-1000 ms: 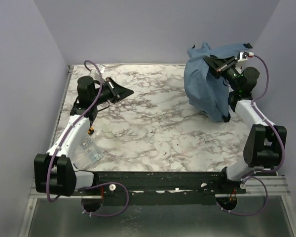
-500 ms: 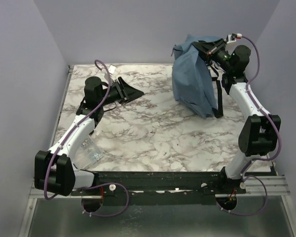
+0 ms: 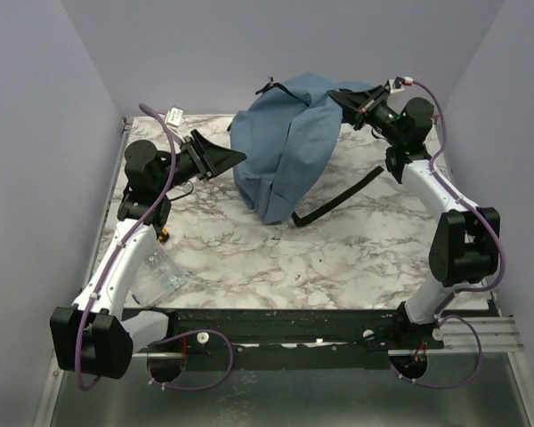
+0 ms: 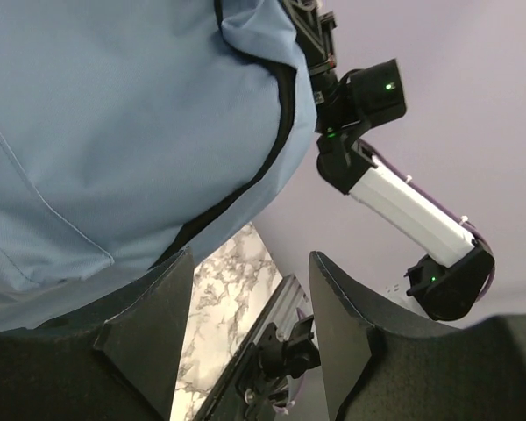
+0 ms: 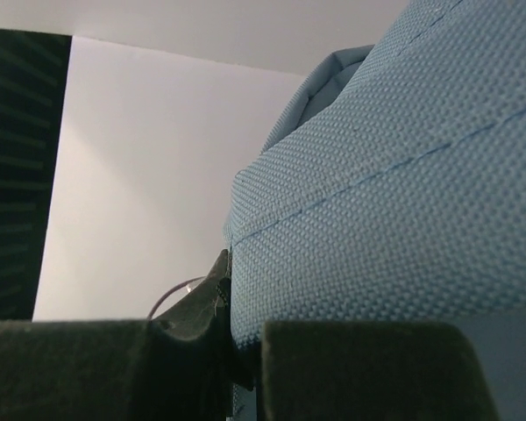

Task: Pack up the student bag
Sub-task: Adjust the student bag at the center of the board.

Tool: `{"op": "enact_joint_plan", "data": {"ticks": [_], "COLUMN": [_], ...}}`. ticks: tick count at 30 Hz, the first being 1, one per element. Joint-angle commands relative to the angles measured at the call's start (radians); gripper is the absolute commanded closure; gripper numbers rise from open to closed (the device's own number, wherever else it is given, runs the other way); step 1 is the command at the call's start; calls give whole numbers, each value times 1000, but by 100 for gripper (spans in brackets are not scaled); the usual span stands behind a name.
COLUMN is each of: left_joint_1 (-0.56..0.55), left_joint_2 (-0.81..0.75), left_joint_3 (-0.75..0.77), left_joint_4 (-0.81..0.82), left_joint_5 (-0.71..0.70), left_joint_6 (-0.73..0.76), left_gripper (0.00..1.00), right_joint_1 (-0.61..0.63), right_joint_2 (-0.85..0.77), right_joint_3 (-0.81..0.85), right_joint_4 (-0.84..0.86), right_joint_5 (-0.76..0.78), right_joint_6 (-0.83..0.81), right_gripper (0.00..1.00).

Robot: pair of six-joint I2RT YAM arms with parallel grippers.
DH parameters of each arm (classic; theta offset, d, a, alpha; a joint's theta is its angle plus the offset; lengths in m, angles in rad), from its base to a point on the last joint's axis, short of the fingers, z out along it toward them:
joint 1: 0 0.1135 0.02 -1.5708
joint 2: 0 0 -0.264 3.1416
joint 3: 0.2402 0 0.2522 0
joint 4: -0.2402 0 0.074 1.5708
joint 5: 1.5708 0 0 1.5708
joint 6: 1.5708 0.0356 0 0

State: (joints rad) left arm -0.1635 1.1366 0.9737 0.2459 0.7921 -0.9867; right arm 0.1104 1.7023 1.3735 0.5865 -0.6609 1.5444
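The student bag (image 3: 285,151), a large dusty-blue fabric backpack with black trim, hangs slumped over the back middle of the table. My right gripper (image 3: 340,96) is shut on a fold of its upper right fabric and holds that part up. In the right wrist view the blue weave (image 5: 403,175) fills the right half of the frame, pinched in the right gripper (image 5: 245,351). My left gripper (image 3: 227,160) stands open just left of the bag. In the left wrist view nothing lies in the left gripper (image 4: 250,298), and the bag (image 4: 114,132) looms right above its fingers (image 4: 149,324).
A black strap (image 3: 338,191) trails from the bag across the marble table (image 3: 338,258). A clear plastic item (image 3: 160,271) lies by the left arm near the front left. Lilac walls close in at the back and both sides. A black rail (image 3: 294,320) runs along the front edge.
The right arm has swung the bag from the back right to the back middle. The left gripper has opened and now sits beside the bag.
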Motion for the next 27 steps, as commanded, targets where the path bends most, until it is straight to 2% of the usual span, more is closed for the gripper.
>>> {"op": "enact_joint_plan", "data": {"ticks": [1,7,8,14,16,21,27], "left_joint_1": [5,-2,-5,-17,-29,-61,-67], "left_joint_2": [30,114,117,168,187,216,237], "left_joint_3": [-28,30,49,181,214,250,248], "left_joint_4": [-2,-1,-2,-2,-2,-2,-2], "left_joint_5": [32,66,67,90,102,107,92], "left_joint_6": [4,-10,-5,-15,-17,-17,-15], "left_gripper": [42,41,40,39,39,39,39], "right_joint_1": [-4,31,30,41,41,43,49], "right_joint_2": [-60,-37,-34,16,22,18,-15], "right_joint_3": [-132,-156,-149,-41,-16,29,62], "right_joint_4": [331,284,275,179,114,-15,-196], "right_joint_5": [72,52,51,13,3,-37,-37], "right_joint_6": [57,-12,-16,-59,-100,-196,-346], "right_gripper": [100,100,97,69,53,22,9]}}
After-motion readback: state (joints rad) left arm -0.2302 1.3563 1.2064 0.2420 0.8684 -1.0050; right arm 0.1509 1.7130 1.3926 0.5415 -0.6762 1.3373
